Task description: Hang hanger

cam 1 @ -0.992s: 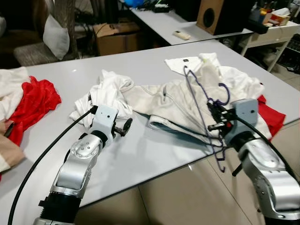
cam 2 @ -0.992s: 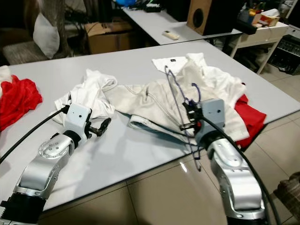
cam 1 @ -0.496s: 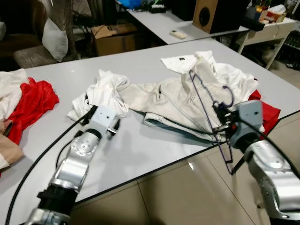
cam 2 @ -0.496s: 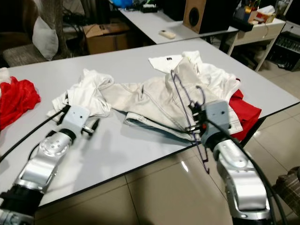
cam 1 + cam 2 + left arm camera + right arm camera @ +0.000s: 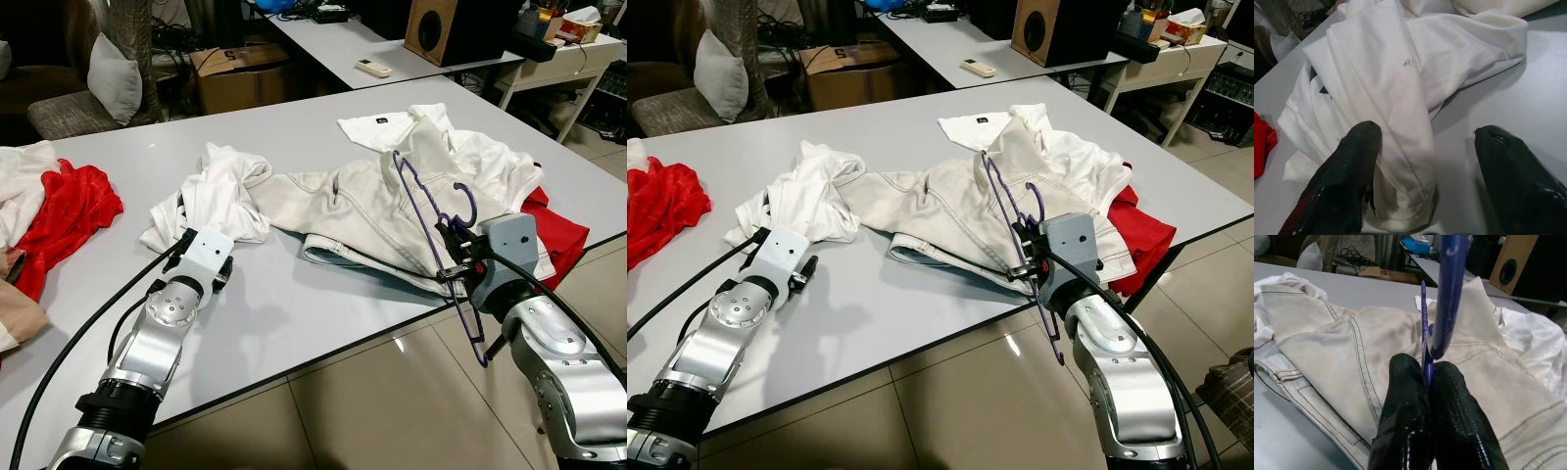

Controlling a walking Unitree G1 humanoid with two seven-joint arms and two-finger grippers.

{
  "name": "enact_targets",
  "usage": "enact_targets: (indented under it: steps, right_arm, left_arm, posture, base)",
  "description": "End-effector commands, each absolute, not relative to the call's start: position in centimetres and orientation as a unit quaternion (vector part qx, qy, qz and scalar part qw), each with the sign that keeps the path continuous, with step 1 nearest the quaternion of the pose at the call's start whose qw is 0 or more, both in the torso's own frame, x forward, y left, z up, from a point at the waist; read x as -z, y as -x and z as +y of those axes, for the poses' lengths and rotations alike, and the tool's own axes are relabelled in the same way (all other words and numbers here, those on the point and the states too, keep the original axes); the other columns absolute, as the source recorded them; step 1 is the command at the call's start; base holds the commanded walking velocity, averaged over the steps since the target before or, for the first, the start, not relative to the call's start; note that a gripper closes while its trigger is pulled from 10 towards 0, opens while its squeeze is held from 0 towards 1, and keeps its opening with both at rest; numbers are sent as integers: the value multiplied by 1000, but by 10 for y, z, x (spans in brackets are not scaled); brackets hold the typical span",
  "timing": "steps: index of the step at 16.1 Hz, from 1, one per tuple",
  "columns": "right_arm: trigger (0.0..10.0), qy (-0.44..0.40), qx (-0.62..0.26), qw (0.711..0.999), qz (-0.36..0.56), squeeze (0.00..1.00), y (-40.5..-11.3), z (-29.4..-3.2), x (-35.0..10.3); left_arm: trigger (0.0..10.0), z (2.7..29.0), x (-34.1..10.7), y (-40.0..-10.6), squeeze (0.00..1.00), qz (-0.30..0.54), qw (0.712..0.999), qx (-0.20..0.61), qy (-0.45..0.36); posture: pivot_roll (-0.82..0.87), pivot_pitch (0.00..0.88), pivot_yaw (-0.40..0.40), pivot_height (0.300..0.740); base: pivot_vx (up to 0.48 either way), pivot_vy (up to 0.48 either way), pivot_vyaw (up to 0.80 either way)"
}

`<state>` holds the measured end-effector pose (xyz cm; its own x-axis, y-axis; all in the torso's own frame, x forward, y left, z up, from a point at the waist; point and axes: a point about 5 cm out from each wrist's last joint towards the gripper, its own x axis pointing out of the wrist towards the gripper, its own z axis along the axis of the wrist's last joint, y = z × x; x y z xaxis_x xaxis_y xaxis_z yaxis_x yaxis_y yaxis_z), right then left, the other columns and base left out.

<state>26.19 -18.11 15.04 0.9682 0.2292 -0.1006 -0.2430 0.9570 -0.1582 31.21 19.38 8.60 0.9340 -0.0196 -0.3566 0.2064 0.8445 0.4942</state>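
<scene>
A cluttered room, a grey counter (image 5: pixel 294 323) strewn with clothes, and a purple hanger (image 5: pixel 436 230) pinched at the counter's right edge.

The cream jacket (image 5: pixel 362 211) sprawls mid-frame; the white shirt (image 5: pixel 220 191) lies bunched left of centre. The right gripper (image 5: pixel 453 257) is clenched on the hanger's thin wire, which hangs past the edge and could twist, slip, or snag the jacket. The left gripper (image 5: pixel 1425 176) is released, straddling a shirt fold, as its wrist view reveals. The right wrist view shows the fingers (image 5: pixel 1405 426) pressed tight on the wire.
</scene>
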Motion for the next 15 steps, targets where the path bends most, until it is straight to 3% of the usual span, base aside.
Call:
enact_targets:
  steps: [1, 15]
  right_arm:
    - [10000, 87, -127, 987, 38, 0, -262, -178, -150]
    - [10000, 84, -149, 985, 14, 0, -264, -168, -155]
  left_arm:
    - [0, 195, -90, -316, 0, 168, 945, 54, -275]
    - [0, 216, -76, -318, 0, 201, 935, 9, -291]
  posture:
    - [-87, 0, 17, 740]
    - [-97, 0, 18, 740]
  base:
    - [0, 0, 0]
    - [0, 0, 0]
